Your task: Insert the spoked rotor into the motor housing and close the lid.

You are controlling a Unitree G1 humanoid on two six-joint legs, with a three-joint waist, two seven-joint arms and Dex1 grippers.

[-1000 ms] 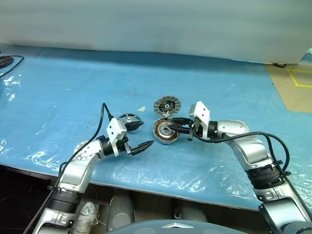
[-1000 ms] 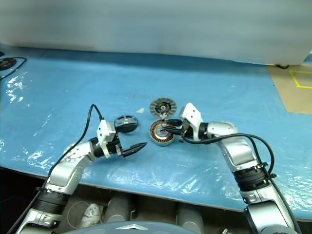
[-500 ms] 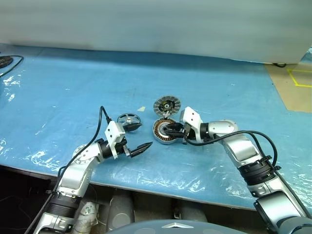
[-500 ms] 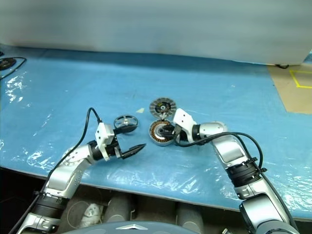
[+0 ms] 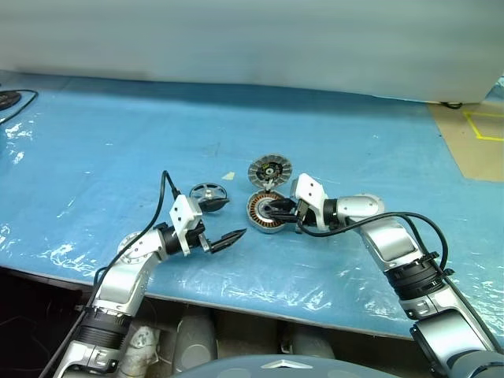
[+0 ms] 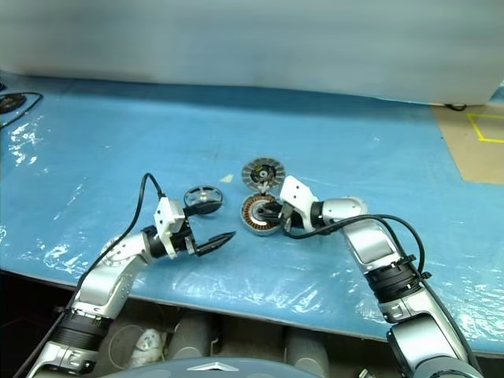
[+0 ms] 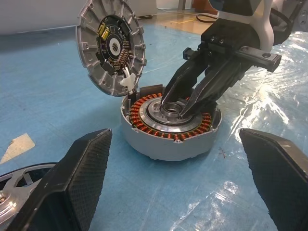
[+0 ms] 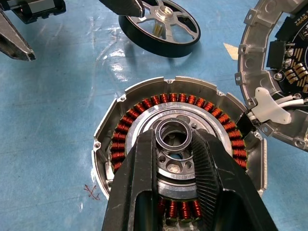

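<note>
Blue plastic sheeting covers our counter (image 5: pixel 118 134). At centre frame sits the motor housing (image 5: pixel 266 213), our right fingers (image 7: pixel 185 98) closed around the ring at its hub. Its lid (image 5: pixel 270 171) stands tilted open just above, blocking that side. Left of it lies the spoked rotor (image 5: pixel 207 194), our left fingers (image 5: pixel 221 223) spread wide beside it, holding nothing. Open sheeting surrounds everything, with a cable (image 5: pixel 12 98) at far left.

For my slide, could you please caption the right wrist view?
Right gripper pinching the central hub ring of the open motor housing, spoked rotor waiting nearby.
</note>
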